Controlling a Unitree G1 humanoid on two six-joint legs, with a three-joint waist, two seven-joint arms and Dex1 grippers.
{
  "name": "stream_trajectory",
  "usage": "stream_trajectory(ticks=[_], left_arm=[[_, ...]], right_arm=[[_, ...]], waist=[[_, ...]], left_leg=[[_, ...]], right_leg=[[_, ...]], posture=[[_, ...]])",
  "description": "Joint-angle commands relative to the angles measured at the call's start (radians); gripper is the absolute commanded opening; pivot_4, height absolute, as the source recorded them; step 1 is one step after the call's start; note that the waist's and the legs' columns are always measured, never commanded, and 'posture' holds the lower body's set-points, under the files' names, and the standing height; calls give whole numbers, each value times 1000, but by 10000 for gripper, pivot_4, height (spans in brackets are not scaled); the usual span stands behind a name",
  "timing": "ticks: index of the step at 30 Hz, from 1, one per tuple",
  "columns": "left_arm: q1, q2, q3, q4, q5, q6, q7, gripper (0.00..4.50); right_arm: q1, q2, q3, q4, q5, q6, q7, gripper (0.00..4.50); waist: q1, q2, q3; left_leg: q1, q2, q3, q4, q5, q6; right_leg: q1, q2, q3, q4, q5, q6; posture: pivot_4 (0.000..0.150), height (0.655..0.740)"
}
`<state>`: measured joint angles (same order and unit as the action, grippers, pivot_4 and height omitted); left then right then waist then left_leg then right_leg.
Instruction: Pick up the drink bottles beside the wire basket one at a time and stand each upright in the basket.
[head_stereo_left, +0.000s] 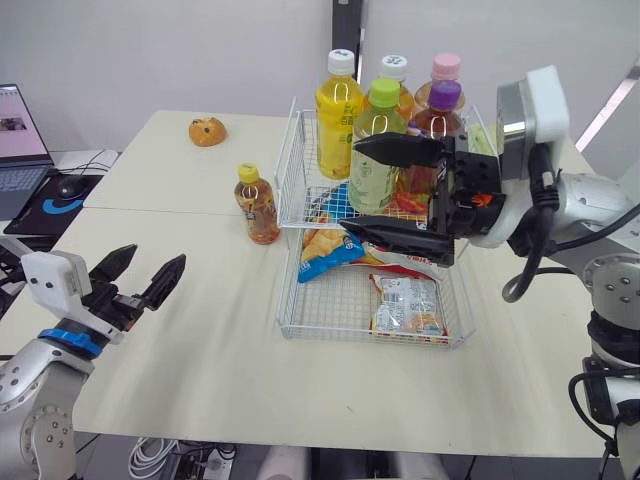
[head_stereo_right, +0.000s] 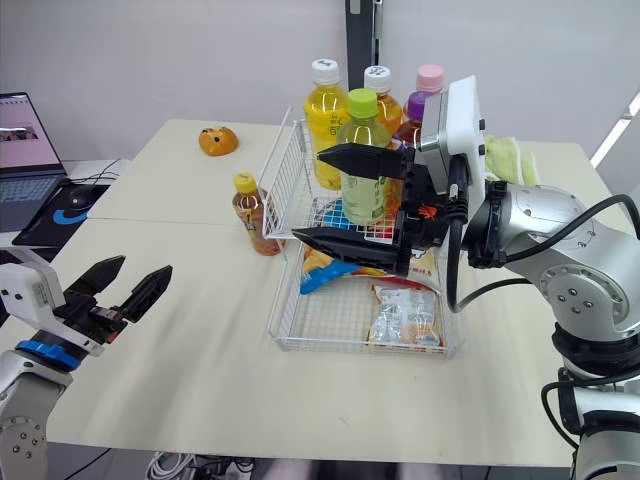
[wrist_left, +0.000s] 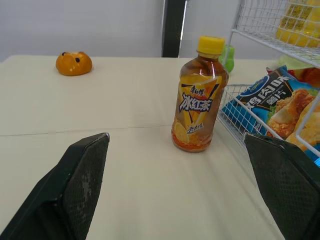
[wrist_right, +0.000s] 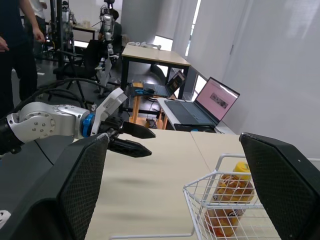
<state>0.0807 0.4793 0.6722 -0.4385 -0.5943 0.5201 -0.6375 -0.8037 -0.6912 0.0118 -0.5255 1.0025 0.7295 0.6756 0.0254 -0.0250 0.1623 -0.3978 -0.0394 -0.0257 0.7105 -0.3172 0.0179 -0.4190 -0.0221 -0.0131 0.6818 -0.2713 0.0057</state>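
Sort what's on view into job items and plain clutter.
Job:
- iced tea bottle, beside the basket
- wire basket
- upright bottles in its top tier

Clutter:
- orange bun-shaped object
- snack packets in the lower tier
- laptop
- mouse

A big cream table (head_stereo_left: 190, 340) stands in front of a plain white wall (head_stereo_left: 150, 50), and a dark post (head_stereo_left: 345, 25) goes up behind it. On the left, a low desk (head_stereo_left: 22, 228) holds an open laptop (head_stereo_left: 18, 125). Farther back there is another table (wrist_right: 155, 55), a bright window (wrist_right: 161, 42) and a person (wrist_right: 17, 40) standing.
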Motion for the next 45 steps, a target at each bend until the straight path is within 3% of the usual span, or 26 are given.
stream_trajectory(ticks=[1, 7, 18, 24, 31, 34, 42, 45], left_arm=[[-42, 17, -53, -2, -5, -33, 18, 44844], [-261, 35, -225, 154, 44, -57, 28, 44844], [-727, -17, -457, 678, 270, -264, 79, 44844], [-824, -28, -490, 825, 331, -324, 101, 44844], [-842, -31, -492, 861, 335, -350, 90, 44844], [-840, -31, -483, 862, 333, -362, 101, 38875], [-823, -23, -482, 849, 326, -353, 93, 14151], [-819, -19, -479, 847, 324, -353, 93, 13707]], right_arm=[[-20, -8, -32, -15, -17, 0, -3, 45000], [-3, -26, -65, -58, -8, 33, -53, 45000], [62, -89, -163, -186, 69, 112, -210, 45000], [82, -120, -200, -231, 125, 139, -287, 45000], [95, -149, -214, -255, 177, 144, -346, 45000], [99, -156, -215, -262, 192, 140, -360, 45000], [98, -167, -207, -258, 206, 126, -363, 45000], [96, -165, -203, -255, 205, 123, -359, 45000]], waist=[[-1, 0, 0], [2, 1, 0], [-8, 0, -1], [-13, 0, -1], [-12, 0, -1], [-11, 0, -1], [-12, 0, -1], [-12, 0, -1]], left_leg=[[0, 0, 0, 0, 0, 0], [0, 0, 0, 0, 0, 0], [-2, 0, 1, 0, 2, -3], [-2, 0, 1, 0, 2, -4], [-2, 0, 1, 0, 2, -4], [-2, 0, 1, 0, 2, -4], [-2, 0, 1, 0, 2, -4], [-2, 0, 1, 0, 2, -3]], right_leg=[[0, 0, 0, 0, 0, 0], [0, 0, 0, 0, 0, 0], [-1, 0, 0, -1, 0, 1], [-2, 0, 0, 0, 0, 1], [-2, 0, 0, -1, 0, 1], [-2, 0, 0, -1, 0, 1], [-1, 0, 0, -1, 0, 1], [-1, 0, 0, 0, 0, 1]], posture=[[1500, 7400], [1500, 7400], [1500, 7400], [1500, 7400], [1500, 7400], [1500, 7400], [1500, 7400], [1500, 7400]])
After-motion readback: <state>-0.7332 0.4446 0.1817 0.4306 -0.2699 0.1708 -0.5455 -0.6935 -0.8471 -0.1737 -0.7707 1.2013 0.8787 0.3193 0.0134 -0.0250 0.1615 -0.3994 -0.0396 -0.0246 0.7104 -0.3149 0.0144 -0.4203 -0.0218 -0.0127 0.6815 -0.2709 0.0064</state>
